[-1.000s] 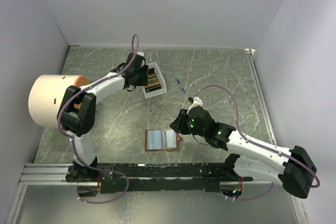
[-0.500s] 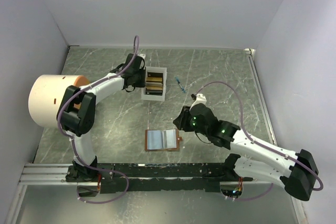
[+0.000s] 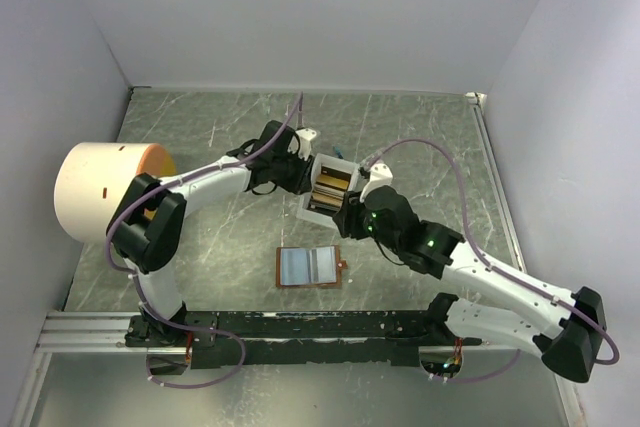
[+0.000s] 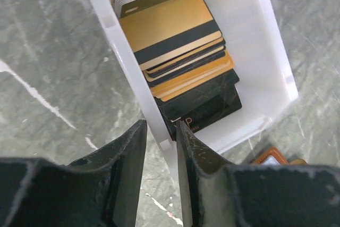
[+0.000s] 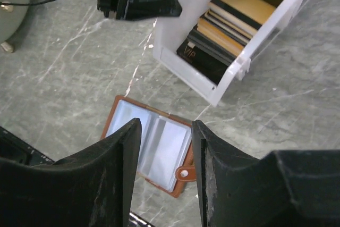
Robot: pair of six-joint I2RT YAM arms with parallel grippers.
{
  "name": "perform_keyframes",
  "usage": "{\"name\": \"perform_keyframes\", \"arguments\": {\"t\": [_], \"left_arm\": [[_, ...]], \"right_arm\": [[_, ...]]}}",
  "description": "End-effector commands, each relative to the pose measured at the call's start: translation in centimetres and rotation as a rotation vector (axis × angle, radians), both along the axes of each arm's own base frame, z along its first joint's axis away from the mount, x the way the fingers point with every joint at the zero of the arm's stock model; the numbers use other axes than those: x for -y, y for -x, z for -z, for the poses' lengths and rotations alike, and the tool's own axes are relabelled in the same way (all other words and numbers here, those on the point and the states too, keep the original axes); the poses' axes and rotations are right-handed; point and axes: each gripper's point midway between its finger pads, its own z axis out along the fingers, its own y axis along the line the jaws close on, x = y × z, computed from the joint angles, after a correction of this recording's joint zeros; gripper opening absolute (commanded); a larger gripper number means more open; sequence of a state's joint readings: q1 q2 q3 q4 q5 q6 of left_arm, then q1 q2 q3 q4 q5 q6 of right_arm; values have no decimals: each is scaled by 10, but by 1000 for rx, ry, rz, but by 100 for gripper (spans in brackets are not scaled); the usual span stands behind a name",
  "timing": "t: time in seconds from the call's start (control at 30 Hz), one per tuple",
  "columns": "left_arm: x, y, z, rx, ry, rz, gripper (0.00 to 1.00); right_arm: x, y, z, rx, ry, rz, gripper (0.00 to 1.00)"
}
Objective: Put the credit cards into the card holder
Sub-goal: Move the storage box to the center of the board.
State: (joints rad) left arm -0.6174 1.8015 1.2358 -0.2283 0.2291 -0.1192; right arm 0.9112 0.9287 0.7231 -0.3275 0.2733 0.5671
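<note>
Pinches wall of box (image 4: 265, 41) full of cards (image 4: 175, 30) with left claw (image 4: 160, 130). Holds right claw (image 5: 166, 131) spread, empty, over open holder (image 3: 309, 267), near of box.

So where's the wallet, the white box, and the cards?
card holder (image 5: 164, 147), right wrist view, pale inner pocket.
white box (image 4: 249, 30), left wrist view, inner side wall.
credit cards (image 4: 162, 20), left wrist view, top gold card.

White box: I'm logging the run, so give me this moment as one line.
left gripper: shut on white box wall | right gripper: open, above wallet | cards: stacked in box | wallet: lying open
</note>
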Motion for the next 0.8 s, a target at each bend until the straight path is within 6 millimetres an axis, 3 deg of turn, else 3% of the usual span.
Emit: {"name": "perform_keyframes", "arguments": {"t": [0.0, 0.17, 0.33, 0.43, 0.53, 0.77], "left_arm": [[21, 9, -23, 45, 110, 121, 44], [10, 3, -31, 31, 132, -13, 55], [5, 10, -46, 72, 229, -67, 62], [-1, 16, -39, 80, 248, -82, 61], [6, 26, -32, 61, 293, -36, 58], [-2, 23, -19, 118, 299, -68, 56]], "right_arm": [[3, -17, -9, 88, 111, -1, 44], [-1, -38, -19, 199, 208, -23, 52], [7, -65, -20, 293, 325, -29, 67], [12, -87, -17, 255, 324, -80, 67], [0, -96, -14, 278, 328, -190, 67], [-27, -111, 8, 337, 393, -419, 65]]}}
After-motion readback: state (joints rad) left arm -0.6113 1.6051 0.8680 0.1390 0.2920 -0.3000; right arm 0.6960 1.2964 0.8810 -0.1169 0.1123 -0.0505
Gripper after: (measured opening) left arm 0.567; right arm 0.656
